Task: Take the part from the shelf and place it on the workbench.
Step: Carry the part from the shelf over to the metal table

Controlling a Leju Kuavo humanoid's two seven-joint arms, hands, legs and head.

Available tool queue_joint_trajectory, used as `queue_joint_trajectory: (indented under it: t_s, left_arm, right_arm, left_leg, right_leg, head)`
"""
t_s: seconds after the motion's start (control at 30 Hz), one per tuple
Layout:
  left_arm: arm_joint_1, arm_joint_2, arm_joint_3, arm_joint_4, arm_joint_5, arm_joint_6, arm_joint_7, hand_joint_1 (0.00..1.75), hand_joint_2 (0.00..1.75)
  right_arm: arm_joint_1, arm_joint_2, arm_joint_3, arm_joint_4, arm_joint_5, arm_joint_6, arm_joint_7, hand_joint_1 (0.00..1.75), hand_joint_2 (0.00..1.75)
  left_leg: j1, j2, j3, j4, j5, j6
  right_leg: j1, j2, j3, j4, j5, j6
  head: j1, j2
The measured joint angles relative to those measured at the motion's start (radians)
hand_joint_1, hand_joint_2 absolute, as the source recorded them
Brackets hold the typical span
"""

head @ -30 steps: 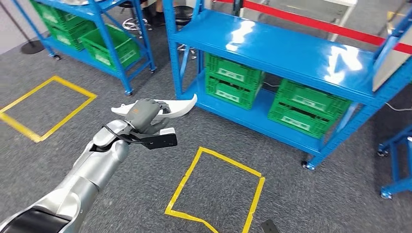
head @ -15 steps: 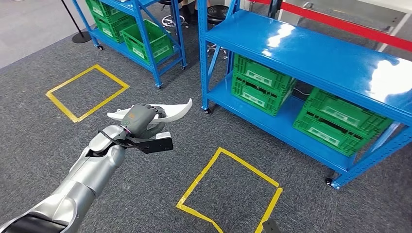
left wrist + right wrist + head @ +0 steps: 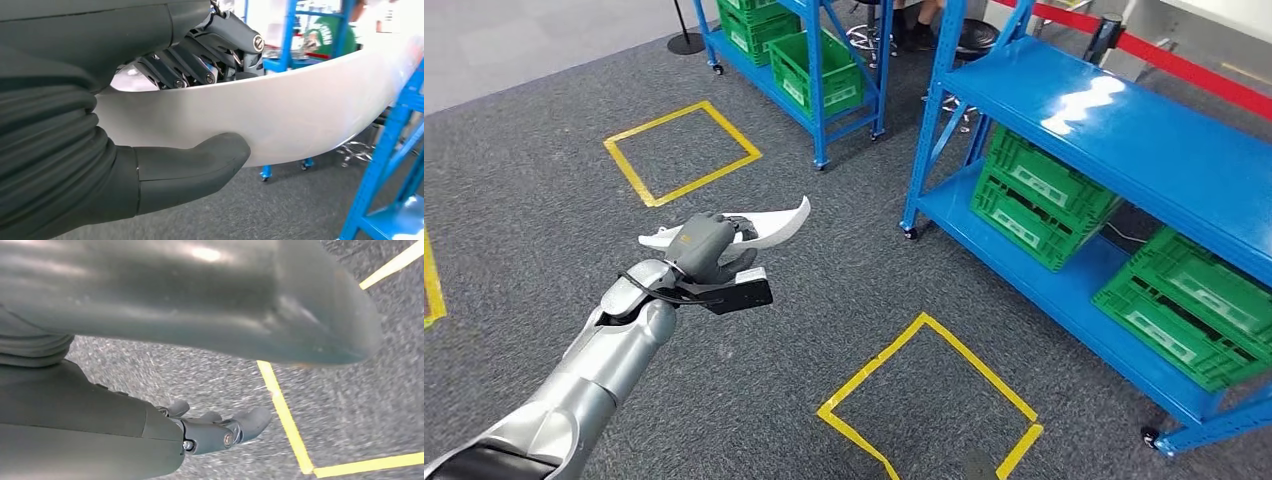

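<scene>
1. Head view. The left hand (image 3: 704,248) is out in front at the end of the silver arm, wrapped round a white curved part (image 3: 769,226). The part is held in the air above the grey carpet (image 3: 544,260), clear of the blue shelf (image 3: 1124,140) and its green crates (image 3: 1034,195). It reaches out past the hand on both sides, the longer, upturned end toward the shelf. Yellow tape squares (image 3: 929,395) mark the floor. I cannot pick out a workbench with certainty.

2. Left wrist view. The thumb (image 3: 200,167) presses the smooth outer face of the part (image 3: 300,125) and the darker fingers (image 3: 200,65) hook over its upper edge: a closed clamp across a thin wall.
   - Judgement: thin, rigid moulded shell, probably light; it shows no sag where it overhangs.
   - The glossy face looks slippery. The long free end gives leverage, so the part could rotate in the hand during walking.
   - Best hold: near mid-length, fingers over the rim, as it is now. The tapered tips look the likeliest to chip on contact.

3. Right wrist view. The right hand (image 3: 220,430) hangs above the carpet holding nothing, fingers loosely curled, not clenched; blur limits detail.
</scene>
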Motion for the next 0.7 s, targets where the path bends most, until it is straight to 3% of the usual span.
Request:
queue_joint_trajectory:
  t_s: [0.03, 0.07, 0.1, 0.13, 0.2, 0.27, 0.33, 0.37, 0.4, 0.47, 0.5, 0.57, 0.6, 0.63, 0.7]
  left_arm:
    - [0.008, 0.002, 0.006, -0.002, 0.004, 0.006, 0.001, 1.71, 1.75]
    - [0.016, 0.006, 0.013, -0.004, 0.007, 0.013, 0.001, 1.71, 1.75]
    - [0.025, 0.011, 0.02, -0.006, 0.009, 0.018, -0.002, 1.71, 1.75]
    - [0.032, 0.015, 0.026, -0.01, 0.012, 0.023, -0.009, 1.71, 1.75]
    - [0.04, 0.02, 0.035, -0.019, 0.014, 0.034, -0.024, 1.71, 1.75]
    - [0.044, 0.018, 0.038, -0.027, 0.007, 0.042, -0.029, 1.71, 1.75]
    - [0.047, 0.014, 0.038, -0.029, -0.004, 0.043, -0.023, 1.71, 1.75]
    - [0.048, 0.014, 0.038, -0.029, -0.008, 0.042, -0.017, 1.71, 1.75]
    - [0.046, 0.013, 0.038, -0.029, -0.01, 0.039, -0.012, 1.71, 1.75]
    - [0.039, 0.01, 0.038, -0.029, -0.011, 0.032, -0.003, 1.71, 1.75]
    - [0.036, 0.007, 0.038, -0.028, -0.012, 0.028, -0.002, 1.71, 1.75]
    - [0.039, 0.004, 0.038, -0.028, -0.011, 0.024, -0.003, 1.71, 1.75]
    - [0.042, 0.004, 0.038, -0.027, -0.011, 0.022, -0.005, 1.71, 1.75]
    - [0.045, 0.005, 0.039, -0.028, -0.01, 0.021, -0.006, 1.71, 1.75]
    - [0.046, 0.006, 0.041, -0.03, -0.01, 0.02, -0.009, 1.71, 1.75]
  right_arm:
    - [0.001, 0.0, -0.001, 0.0, 0.002, 0.0, 0.001, 0.0, 0.0]
    - [0.001, 0.0, -0.001, 0.0, 0.004, 0.001, 0.003, 0.0, 0.0]
    - [0.002, 0.0, -0.002, 0.0, 0.005, 0.001, 0.004, 0.0, 0.0]
    - [0.002, 0.0, -0.002, 0.0, 0.006, 0.002, 0.004, 0.0, 0.0]
    - [0.003, 0.0, -0.006, 0.0, 0.002, 0.002, 0.004, 0.0, 0.0]
    - [0.004, 0.0, -0.011, 0.0, -0.005, 0.002, 0.005, 0.0, 0.0]
    - [0.005, 0.0, -0.015, 0.0, -0.01, 0.001, 0.006, 0.0, 0.0]
    - [0.005, 0.0, -0.018, 0.0, -0.012, 0.0, 0.005, 0.0, 0.0]
    - [0.005, 0.0, -0.02, 0.0, -0.013, 0.0, 0.005, 0.0, 0.0]
    - [0.005, 0.0, -0.025, 0.0, -0.013, 0.0, 0.003, 0.0, 0.0]
    - [0.006, 0.0, -0.027, 0.0, -0.012, 0.0, 0.003, 0.0, 0.0]
    - [0.009, 0.0, -0.031, 0.0, -0.009, 0.0, 0.004, 0.0, 0.0]
    - [0.009, 0.0, -0.032, 0.0, -0.006, 0.0, 0.004, 0.0, 0.0]
    - [0.008, 0.0, -0.032, 0.0, -0.004, -0.001, 0.004, 0.0, 0.0]
    - [0.008, 0.0, -0.032, 0.0, 0.001, -0.001, 0.01, 0.0, 0.0]
  left_leg:
    - [0.0, -0.014, 0.0, 0.001, 0.0, 0.0]
    - [0.0, -0.028, -0.001, 0.003, 0.0, 0.0]
    - [0.001, -0.043, -0.001, 0.005, 0.0, -0.001]
    - [0.002, -0.057, -0.002, 0.009, -0.001, -0.003]
    - [0.005, -0.087, -0.008, 0.018, -0.003, -0.011]
    - [0.007, -0.116, -0.018, 0.022, 0.001, -0.026]
    - [0.012, -0.143, -0.025, 0.017, 0.009, -0.042]
    - [0.012, -0.136, -0.029, 0.019, 0.008, -0.048]
    - [0.011, -0.111, -0.039, 0.033, -0.002, -0.052]
    - [0.008, -0.037, -0.08, 0.119, -0.049, -0.057]
    - [0.009, -0.012, -0.109, 0.181, -0.079, -0.059]
    - [0.013, 0.005, -0.149, 0.27, -0.106, -0.063]
    - [0.014, 0.01, -0.146, 0.269, -0.096, -0.063]
    - [0.015, 0.018, -0.124, 0.23, -0.07, -0.062]
    - [0.008, 0.062, -0.051, 0.1, -0.02, -0.056]
  right_leg:
    - [0.0, 0.007, -0.026, 0.052, -0.015, 0.001]
    - [0.0, 0.01, -0.038, 0.072, -0.011, 0.001]
    - [-0.001, 0.012, -0.033, 0.055, 0.01, 0.0]
    - [-0.003, 0.018, -0.01, 0.002, 0.046, -0.001]
    - [-0.01, 0.062, 0.049, -0.125, 0.098, -0.001]
    - [-0.012, 0.096, 0.074, -0.182, 0.106, -0.002]
    - [-0.009, 0.078, 0.077, -0.187, 0.108, -0.013]
    - [-0.008, 0.064, 0.08, -0.192, 0.112, -0.02]
    - [-0.008, 0.052, 0.083, -0.196, 0.115, -0.028]
    - [-0.005, 0.024, 0.086, -0.203, 0.12, -0.04]
    - [-0.003, 0.01, 0.086, -0.203, 0.12, -0.044]
    - [0.0, -0.021, 0.086, -0.203, 0.118, -0.047]
    - [0.0, -0.035, 0.086, -0.203, 0.117, -0.047]
    - [0.0, -0.048, 0.087, -0.202, 0.116, -0.045]
    - [0.003, -0.072, 0.09, -0.201, 0.111, -0.039]
  head:
    - [0.001, 0.0]
    - [0.001, 0.0]
    - [0.001, 0.0]
    - [0.001, 0.0]
    - [0.001, 0.0]
    - [0.0, 0.0]
    - [0.0, 0.0]
    - [0.0, 0.0]
    - [-0.003, 0.0]
    - [-0.009, 0.0]
    - [-0.012, 0.0]
    - [-0.013, 0.0]
    - [-0.013, 0.0]
    - [-0.013, 0.0]
    - [-0.013, 0.0]
